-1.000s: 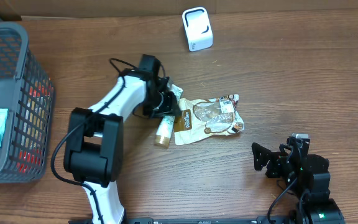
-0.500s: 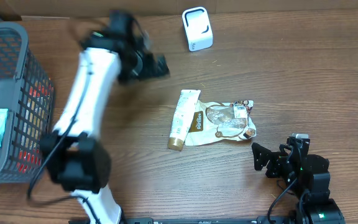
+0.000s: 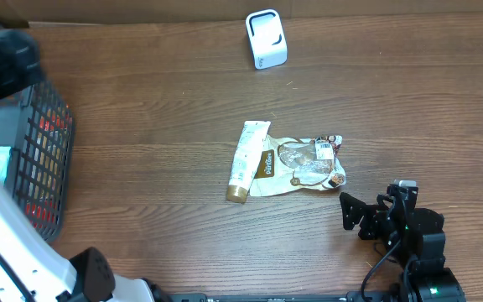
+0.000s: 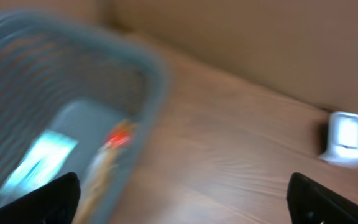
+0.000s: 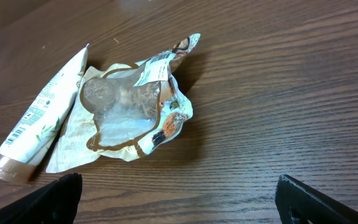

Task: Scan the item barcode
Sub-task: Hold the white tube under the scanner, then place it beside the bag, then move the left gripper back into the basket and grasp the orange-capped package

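Note:
A cream tube (image 3: pixel 246 161) with a gold cap lies on the table, partly over a crumpled clear-and-tan pouch (image 3: pixel 302 164). The right wrist view shows both, the tube (image 5: pixel 39 124) left of the pouch (image 5: pixel 129 112). The white barcode scanner (image 3: pixel 266 39) stands at the back and appears blurred in the left wrist view (image 4: pixel 350 138). My left gripper (image 3: pixel 11 63) is blurred at the far left above the basket, open and empty (image 4: pixel 185 199). My right gripper (image 3: pixel 363 216) rests open near the front right, just short of the pouch, with nothing between its fingers (image 5: pixel 179 205).
A grey mesh basket (image 3: pixel 44 159) holding packets stands at the left edge, seen blurred in the left wrist view (image 4: pixel 73 93). A cardboard wall runs along the back of the table.
My left gripper let go of the tube and swung away from the middle to the far left, over the basket. Tube and pouch shifted slightly right, then stayed. The right arm has not moved.

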